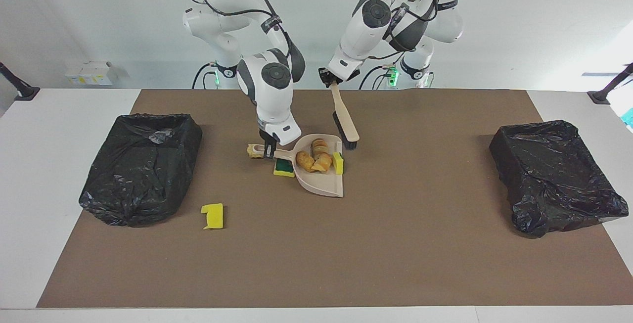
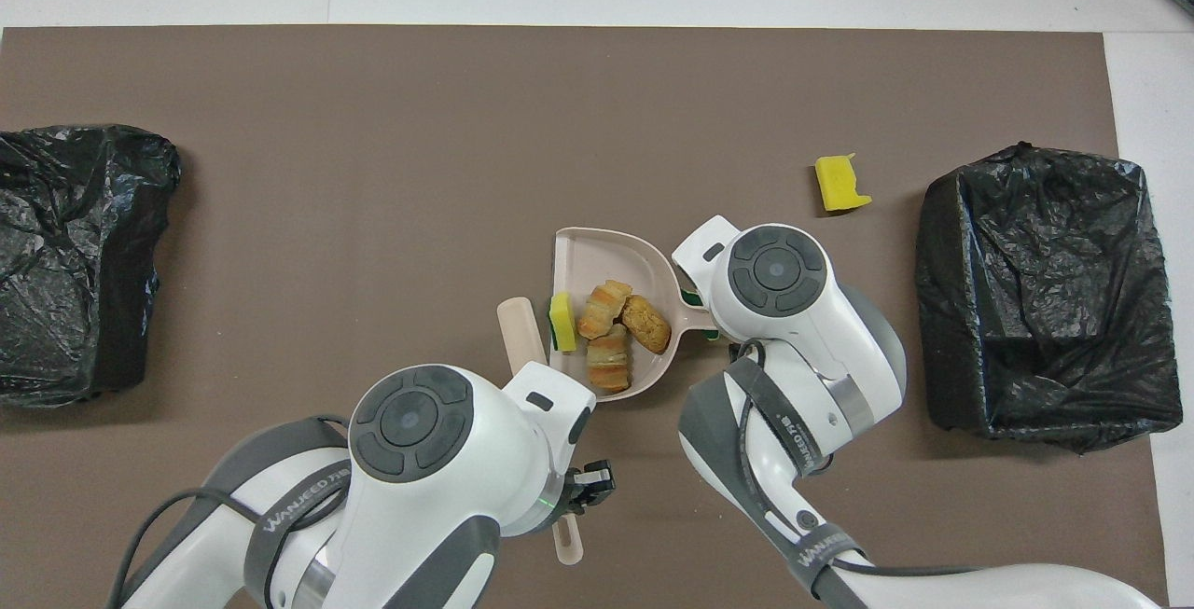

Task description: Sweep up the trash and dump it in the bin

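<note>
My right gripper [image 1: 269, 150] is shut on the handle of the beige dustpan [image 1: 324, 184], which lies on the brown mat. In the pan lie three bread-like lumps [image 1: 306, 161] [image 2: 606, 301] and a yellow sponge piece [image 1: 338, 162] [image 2: 562, 322]. A green-topped sponge [image 1: 283, 167] sits on the mat against the pan's handle. A tan lump [image 1: 254, 151] lies at the handle's end. My left gripper [image 1: 330, 79] is shut on the handle of the beige brush [image 1: 346, 125] [image 2: 520, 334], which slants down just beside the pan's rim. One yellow scrap [image 1: 213, 215] [image 2: 839, 185] lies alone on the mat.
Two bins lined with black bags stand on the mat. One bin [image 1: 143, 164] [image 2: 1045, 292] is at the right arm's end, close to the lone yellow scrap. The other bin [image 1: 554, 174] [image 2: 75, 255] is at the left arm's end.
</note>
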